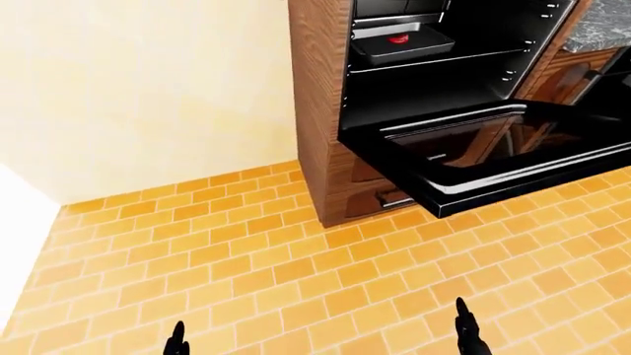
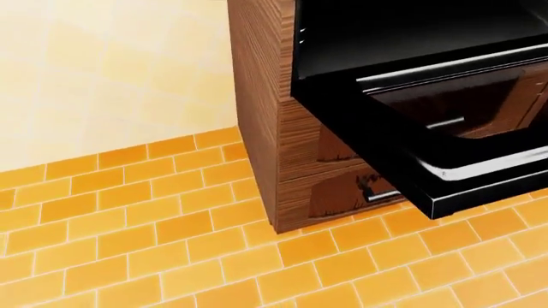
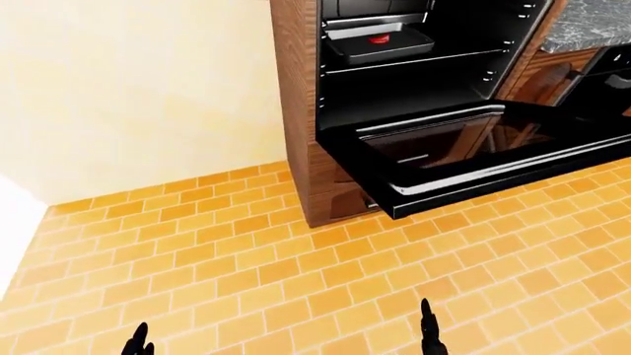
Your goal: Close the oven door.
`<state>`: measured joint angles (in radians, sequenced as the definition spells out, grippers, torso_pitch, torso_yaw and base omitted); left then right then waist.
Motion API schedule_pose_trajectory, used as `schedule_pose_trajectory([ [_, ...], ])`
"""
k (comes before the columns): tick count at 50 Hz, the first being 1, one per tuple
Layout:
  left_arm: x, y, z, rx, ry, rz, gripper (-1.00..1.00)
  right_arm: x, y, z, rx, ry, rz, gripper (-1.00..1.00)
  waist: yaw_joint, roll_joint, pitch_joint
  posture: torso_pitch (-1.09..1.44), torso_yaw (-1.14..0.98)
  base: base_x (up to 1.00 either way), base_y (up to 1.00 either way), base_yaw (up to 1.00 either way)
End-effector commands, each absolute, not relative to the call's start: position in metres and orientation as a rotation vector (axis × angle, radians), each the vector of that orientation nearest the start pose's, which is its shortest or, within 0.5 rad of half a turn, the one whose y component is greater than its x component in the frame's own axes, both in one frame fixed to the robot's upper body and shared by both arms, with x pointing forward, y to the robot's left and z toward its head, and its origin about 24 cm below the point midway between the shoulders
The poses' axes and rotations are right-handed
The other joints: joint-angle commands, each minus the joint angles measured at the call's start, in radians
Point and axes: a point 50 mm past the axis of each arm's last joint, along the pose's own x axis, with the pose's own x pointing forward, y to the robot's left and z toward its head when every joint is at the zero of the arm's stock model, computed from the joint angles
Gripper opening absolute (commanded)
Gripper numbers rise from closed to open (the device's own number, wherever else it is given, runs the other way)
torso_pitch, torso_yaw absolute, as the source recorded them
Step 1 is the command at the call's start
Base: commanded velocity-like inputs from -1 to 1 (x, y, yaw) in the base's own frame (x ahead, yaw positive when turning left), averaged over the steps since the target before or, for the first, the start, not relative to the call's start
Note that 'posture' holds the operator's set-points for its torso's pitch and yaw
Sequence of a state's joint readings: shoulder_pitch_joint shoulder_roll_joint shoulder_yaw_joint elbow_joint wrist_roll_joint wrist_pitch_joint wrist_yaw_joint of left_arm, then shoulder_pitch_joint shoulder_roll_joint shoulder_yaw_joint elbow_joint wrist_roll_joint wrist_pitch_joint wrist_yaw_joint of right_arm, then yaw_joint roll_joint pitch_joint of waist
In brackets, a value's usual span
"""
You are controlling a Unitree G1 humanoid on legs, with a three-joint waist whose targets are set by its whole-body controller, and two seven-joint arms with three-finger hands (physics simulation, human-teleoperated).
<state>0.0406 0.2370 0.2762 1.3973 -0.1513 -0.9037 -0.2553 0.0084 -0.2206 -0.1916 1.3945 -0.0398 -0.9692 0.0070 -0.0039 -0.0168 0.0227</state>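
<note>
Only the dark tips of my left hand and my right hand showed at the bottom edge of the left-eye view, so I could not tell whether either was clenched or loose; neither touched anything I could see. Both hung over the orange tiled floor.

The oven door lay well apart from both hands, up and to the right of my right hand in that view. It hung fully open, folded down roughly level, its glossy black inner face turned upward with a pale metal strip along its edge. Above it the oven cavity stood open, and a dark tray sat on a rack with something small and red in it. The oven sat in a wooden cabinet. Below the door a drawer handle peeked out. A cream wall rose far above my left hand.
</note>
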Motion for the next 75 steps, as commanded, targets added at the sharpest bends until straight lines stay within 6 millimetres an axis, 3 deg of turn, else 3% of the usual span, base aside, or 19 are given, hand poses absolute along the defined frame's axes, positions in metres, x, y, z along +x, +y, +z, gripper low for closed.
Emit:
schedule_pose_trajectory([
  [1, 0.1017, 0.2685, -0.1109, 0.063, 0.436, 0.228, 1.00, 0.1227, -0.2511, -0.1057, -0.254, 0.366, -0.204, 1.00, 0.000, 0.003, -0.010, 0.00, 0.00, 0.00, 0.00, 0.00],
  [9, 0.1018, 0.2685, -0.1109, 0.062, 0.435, 0.227, 1.00, 0.1231, -0.2599, -0.1043, -0.247, 0.369, -0.284, 1.00, 0.002, 0.004, -0.012, 0.00, 0.00, 0.00, 0.00, 0.00],
  [19, 0.1015, 0.2684, -0.1110, 0.061, 0.437, 0.226, 1.00, 0.1210, -0.2580, -0.1065, -0.232, 0.388, -0.265, 1.00, 0.001, 0.001, -0.007, 0.00, 0.00, 0.00, 0.00, 0.00],
  [20, 0.1014, 0.2683, -0.1111, 0.060, 0.437, 0.226, 1.00, 0.1207, -0.2581, -0.1067, -0.226, 0.388, -0.264, 1.00, -0.007, 0.003, -0.021, 0.00, 0.00, 0.00, 0.00, -0.28],
  [22, 0.1014, 0.2686, -0.1110, 0.060, 0.436, 0.226, 1.00, 0.1204, -0.2585, -0.1067, -0.225, 0.390, -0.267, 1.00, -0.003, 0.012, -0.002, 0.00, 0.00, 0.00, 0.00, -0.29],
  [24, 0.1014, 0.2682, -0.1111, 0.061, 0.437, 0.226, 1.00, 0.1206, -0.2587, -0.1070, -0.222, 0.393, -0.269, 1.00, -0.005, 0.019, 0.001, 0.00, 0.00, 0.00, 0.00, -0.30],
  [29, 0.1012, 0.2681, -0.1112, 0.061, 0.437, 0.226, 1.00, 0.1201, -0.2583, -0.1075, -0.217, 0.397, -0.265, 1.00, -0.011, 0.031, 0.005, 0.00, 0.00, -0.02, 0.00, -0.30],
  [39, 0.1017, 0.2681, -0.1111, 0.060, 0.437, 0.225, 1.00, 0.1216, -0.2583, -0.1070, -0.215, 0.393, -0.260, 1.00, -0.021, 0.020, 0.011, 0.00, 0.00, -0.02, 0.00, -0.31],
  [46, 0.1017, 0.2684, -0.1111, 0.060, 0.438, 0.225, 1.00, 0.1209, -0.2581, -0.1075, -0.209, 0.397, -0.258, 1.00, -0.027, 0.037, 0.012, 0.00, 0.00, -0.04, 0.00, -0.30],
  [51, 0.1018, 0.2687, -0.1110, 0.060, 0.437, 0.226, 1.00, 0.1208, -0.2577, -0.1077, -0.204, 0.397, -0.256, 1.00, -0.020, 0.023, 0.001, 0.00, 0.00, -0.10, 0.00, -0.33],
  [57, 0.1015, 0.2682, -0.1111, 0.059, 0.437, 0.225, 1.00, 0.1207, -0.2574, -0.1078, -0.201, 0.397, -0.255, 1.00, -0.023, 0.011, 0.004, 0.00, 0.00, -0.14, 0.00, -0.37],
  [60, 0.1013, 0.2679, -0.1112, 0.059, 0.437, 0.224, 1.00, 0.1207, -0.2573, -0.1078, -0.200, 0.397, -0.254, 1.00, -0.024, 0.022, 0.010, 0.00, 0.00, -0.18, 0.00, -0.45],
  [63, 0.1011, 0.2678, -0.1113, 0.060, 0.437, 0.225, 1.00, 0.1209, -0.2574, -0.1078, -0.198, 0.397, -0.253, 1.00, -0.014, 0.064, 0.019, 0.00, 0.00, -0.20, 0.00, -0.50],
  [66, 0.1014, 0.2678, -0.1113, 0.059, 0.437, 0.224, 1.00, 0.1211, -0.2572, -0.1078, -0.198, 0.397, -0.253, 1.00, -0.005, 0.052, 0.014, 0.00, 0.00, -0.20, 0.00, -0.49],
  [69, 0.1015, 0.2684, -0.1111, 0.059, 0.437, 0.225, 1.00, 0.1212, -0.2571, -0.1078, -0.197, 0.397, -0.253, 1.00, -0.007, 0.054, 0.009, 0.00, 0.00, -0.20, 0.00, -0.49],
  [75, 0.1018, 0.2683, -0.1111, 0.059, 0.437, 0.224, 1.00, 0.1212, -0.2570, -0.1078, -0.194, 0.397, -0.251, 1.00, -0.007, 0.004, 0.009, 0.00, 0.00, -0.21, 0.00, -0.50],
])
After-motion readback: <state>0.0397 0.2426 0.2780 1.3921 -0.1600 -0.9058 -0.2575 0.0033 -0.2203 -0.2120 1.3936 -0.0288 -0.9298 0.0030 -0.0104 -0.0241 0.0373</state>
